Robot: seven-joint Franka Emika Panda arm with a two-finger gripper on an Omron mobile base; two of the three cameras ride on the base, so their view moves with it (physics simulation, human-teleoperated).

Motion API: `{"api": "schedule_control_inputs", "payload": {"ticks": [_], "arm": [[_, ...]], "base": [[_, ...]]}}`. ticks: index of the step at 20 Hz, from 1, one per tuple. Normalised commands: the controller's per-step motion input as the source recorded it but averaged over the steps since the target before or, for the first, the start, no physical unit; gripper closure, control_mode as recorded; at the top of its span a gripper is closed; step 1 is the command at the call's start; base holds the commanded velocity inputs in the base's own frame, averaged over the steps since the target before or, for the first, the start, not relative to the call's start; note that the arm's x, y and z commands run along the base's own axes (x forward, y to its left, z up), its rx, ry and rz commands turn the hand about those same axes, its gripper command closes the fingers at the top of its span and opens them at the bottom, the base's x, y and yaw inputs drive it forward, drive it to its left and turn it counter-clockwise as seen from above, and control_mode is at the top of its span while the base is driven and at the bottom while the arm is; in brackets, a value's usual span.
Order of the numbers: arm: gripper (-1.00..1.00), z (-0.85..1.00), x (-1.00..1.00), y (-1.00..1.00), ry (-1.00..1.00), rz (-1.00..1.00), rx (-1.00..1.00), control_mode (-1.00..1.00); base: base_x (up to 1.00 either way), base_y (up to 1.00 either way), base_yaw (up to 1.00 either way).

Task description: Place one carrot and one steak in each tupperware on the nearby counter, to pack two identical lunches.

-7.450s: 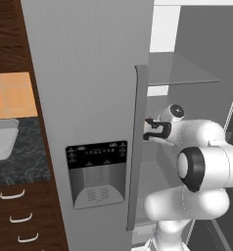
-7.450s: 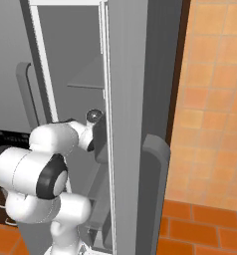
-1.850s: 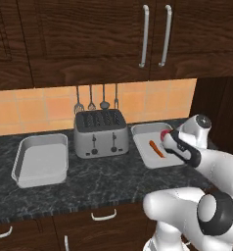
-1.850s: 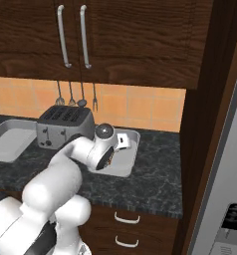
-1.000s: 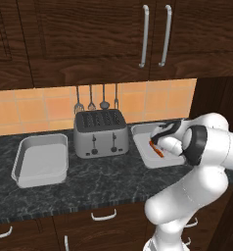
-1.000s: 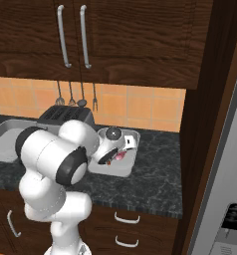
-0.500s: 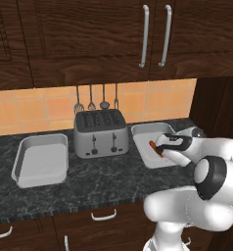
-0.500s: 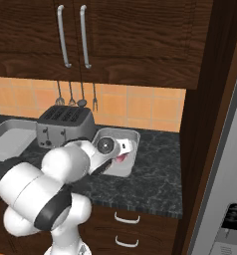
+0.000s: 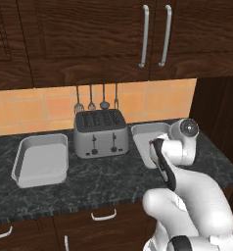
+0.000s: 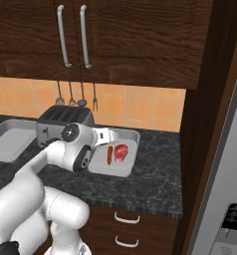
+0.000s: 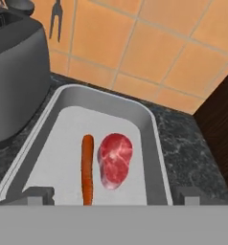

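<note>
Orange carrot (image 11: 87,173) in tray, clear of open end effector (image 11: 111,196) fingertips

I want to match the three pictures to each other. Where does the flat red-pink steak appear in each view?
Left base view: I cannot find the flat red-pink steak; the white arm covers most of the right-hand light-grey tray.
Right base view: steak in that tray, right of the orange carrot.
Hand view: steak at centre, right of the carrot.
Shared landmark: the silver toaster.
</note>
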Motion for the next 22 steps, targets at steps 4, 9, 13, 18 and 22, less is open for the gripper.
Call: {"api": "schedule_control_inputs", "payload": {"ticks": [4,9,13,18,22], "arm": [[-1.0,0.33,-1.0,0.28,0.0,-0.2,0.2,-1.0],[-1.0,0.32,-1.0,0.39,0.1,-0.13,0.26,-1.0],[-1.0,0.11,-0.95,0.62,0.13,0.0,0.22,-1.0],[-1.0,-0.1,-0.79,0.39,0.01,0.04,0.03,-1.0],[-1.0,0.0,-0.7,0.04,-0.15,0.0,-0.05,-1.0]], "base": [[0.0,0.0,0.0],[0.0,0.0,0.0],[0.0,0.0,0.0],[0.0,0.0,0.0],[0.0,0.0,0.0]]}}
